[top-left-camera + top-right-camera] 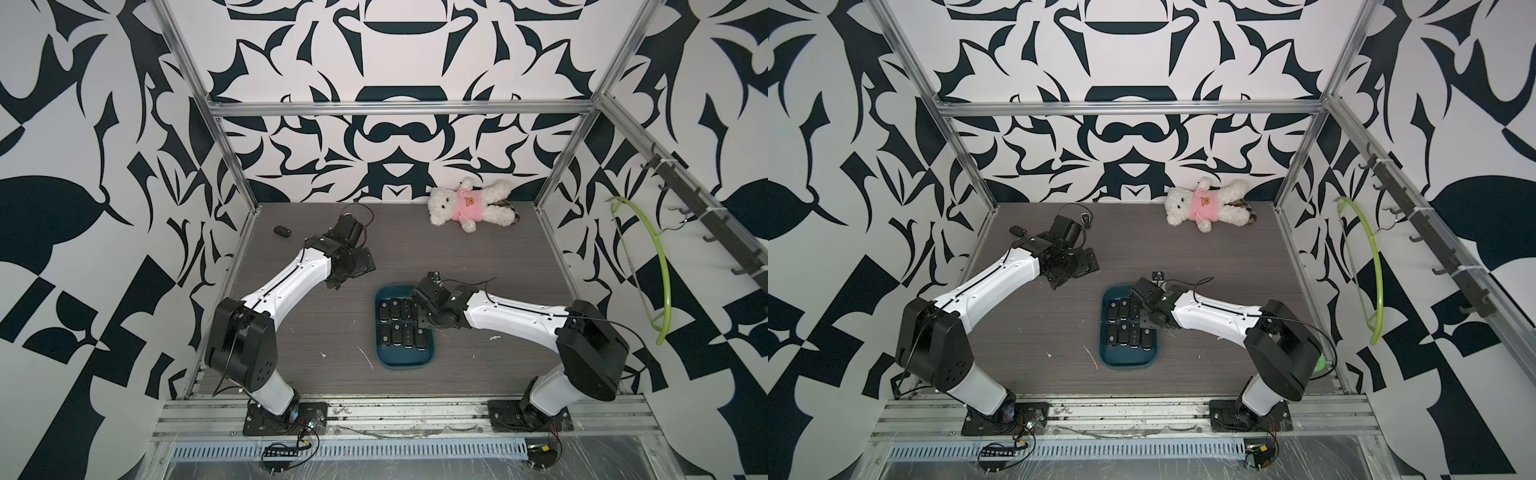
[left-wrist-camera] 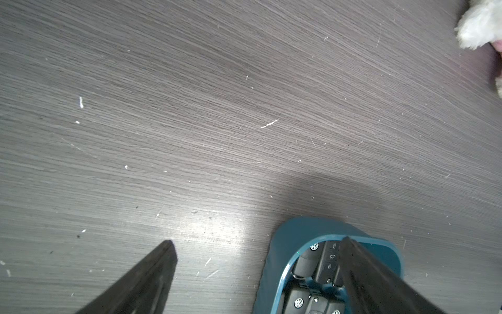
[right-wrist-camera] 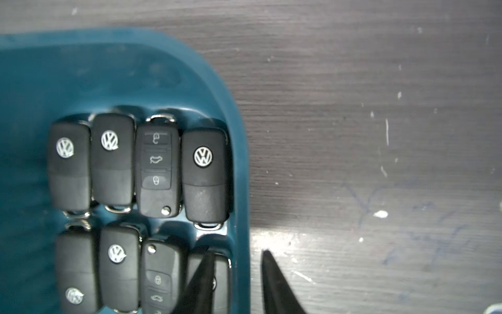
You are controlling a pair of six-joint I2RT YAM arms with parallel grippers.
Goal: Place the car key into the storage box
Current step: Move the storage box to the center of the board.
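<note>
Right wrist view: right fingers, slightly spread, straddle the box wall above the eighth key, which lies inside. Left fingers gape, empty. A loose key lies far off on the surface.

Two arms — white shells, black joints, thin black cables, small screws — black base plates

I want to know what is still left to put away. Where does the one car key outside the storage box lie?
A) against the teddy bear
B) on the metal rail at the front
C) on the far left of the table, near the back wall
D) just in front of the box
C: a lone black car key lies on the table at its far left near the back wall, well apart from the storage box and the teddy bear.
</note>
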